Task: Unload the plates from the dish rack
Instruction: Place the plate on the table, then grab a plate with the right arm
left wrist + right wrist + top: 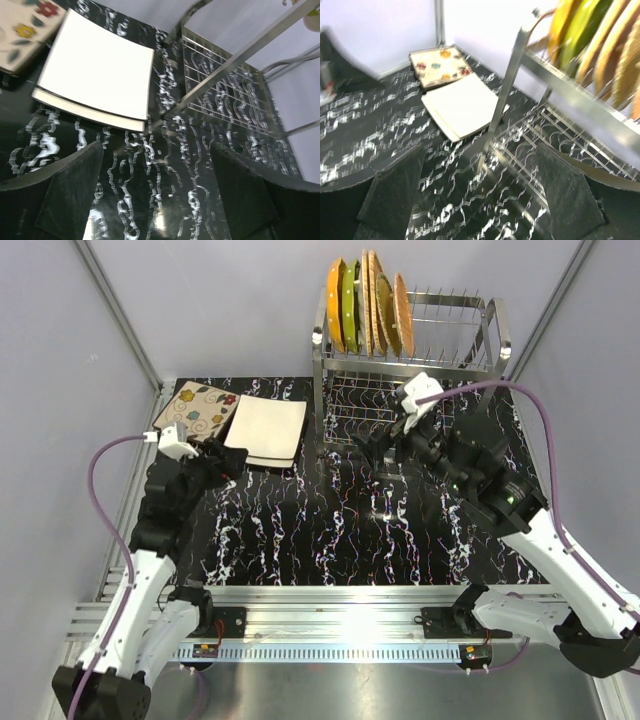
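Observation:
The dish rack [410,360] stands at the back right, with several plates [366,305] upright in its top tier: orange, green and woven tan. They also show in the right wrist view as plates [592,40] above the rack's corner post [506,95]. On the table at the back left lie a beige floral plate [198,410] and two stacked white square plates [267,430]. My left gripper [232,460] hovers open just in front of the white plates [95,70], holding nothing. My right gripper [372,445] is open and empty by the rack's lower front-left corner.
The table is black marble-patterned [330,530]. Grey walls and slanted metal frame posts [120,310] close in the back and sides. A metal rail [340,625] with both arm bases runs along the near edge. The rack's lower tier [225,95] holds nothing visible.

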`<state>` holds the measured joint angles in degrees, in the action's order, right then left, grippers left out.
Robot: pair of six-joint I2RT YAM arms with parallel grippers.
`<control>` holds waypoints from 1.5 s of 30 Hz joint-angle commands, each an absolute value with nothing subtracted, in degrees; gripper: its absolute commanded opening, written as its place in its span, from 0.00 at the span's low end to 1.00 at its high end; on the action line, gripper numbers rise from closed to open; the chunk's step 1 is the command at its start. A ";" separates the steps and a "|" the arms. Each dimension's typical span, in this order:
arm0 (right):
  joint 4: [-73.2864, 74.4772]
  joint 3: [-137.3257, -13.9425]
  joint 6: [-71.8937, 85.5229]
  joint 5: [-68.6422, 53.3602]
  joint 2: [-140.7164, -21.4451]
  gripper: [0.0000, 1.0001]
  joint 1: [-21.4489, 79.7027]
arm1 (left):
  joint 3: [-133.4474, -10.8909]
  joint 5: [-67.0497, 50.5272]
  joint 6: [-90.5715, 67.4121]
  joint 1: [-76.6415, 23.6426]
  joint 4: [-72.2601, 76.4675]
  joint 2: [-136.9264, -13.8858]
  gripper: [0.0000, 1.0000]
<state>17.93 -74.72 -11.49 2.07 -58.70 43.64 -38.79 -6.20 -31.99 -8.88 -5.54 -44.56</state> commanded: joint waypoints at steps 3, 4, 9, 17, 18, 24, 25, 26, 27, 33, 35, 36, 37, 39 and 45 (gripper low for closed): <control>22.75 -87.96 -6.25 1.94 -65.56 1.00 39.12 | -39.02 1.75 -24.44 -8.44 -15.81 -36.84 0.99; 23.72 -91.72 -4.85 1.59 -66.70 1.00 37.89 | -38.68 2.11 -24.26 -8.52 -16.34 -35.96 0.99; 28.65 -102.99 -0.80 -0.52 -74.70 0.99 32.79 | -36.48 2.29 -26.19 -8.53 -19.16 -29.98 0.99; 36.90 -124.79 7.11 -7.81 -88.13 0.95 22.95 | -33.93 4.30 -27.25 -8.52 -22.58 -23.39 0.99; 37.52 -126.54 7.55 -8.52 -89.20 0.95 21.46 | -33.84 4.48 -27.25 -8.53 -23.11 -22.94 0.99; 38.06 -132.80 7.74 -9.41 -93.43 0.93 19.42 | -33.22 5.36 -27.42 -8.44 -25.31 -19.60 0.99; 38.14 -133.50 7.56 -9.23 -93.86 0.93 19.08 | -33.05 5.54 -27.33 -8.52 -25.75 -18.90 0.99; 37.88 -133.94 7.38 -9.14 -94.65 0.93 18.90 | -33.05 5.62 -27.25 -8.53 -25.84 -18.64 0.99; 37.79 -134.47 7.30 -8.88 -95.01 0.93 18.72 | -33.05 5.71 -27.25 -8.44 -26.01 -18.37 0.99; 37.70 -138.60 8.17 -8.70 -98.35 0.91 16.88 | -33.31 6.15 -27.07 -8.52 -28.12 -16.96 0.99; 37.70 -139.13 7.91 -8.53 -99.14 0.91 16.44 | -32.96 6.33 -27.16 -8.44 -28.39 -16.27 0.99; 37.97 -139.65 7.65 -8.44 -99.49 0.91 16.26 | -32.78 6.33 -27.33 -8.52 -28.48 -16.00 0.99; 38.06 -139.75 7.39 -8.26 -99.84 0.91 16.26 | -32.78 6.33 -27.42 -8.44 -28.48 -15.82 0.99; 38.06 -139.66 7.56 -7.82 -100.11 0.90 15.65 | -32.52 6.42 -27.42 -8.53 -28.48 -15.30 0.99; 37.71 -139.66 7.21 -8.61 -102.39 0.86 14.50 | -32.61 6.68 -27.16 -8.44 -27.95 -15.47 0.99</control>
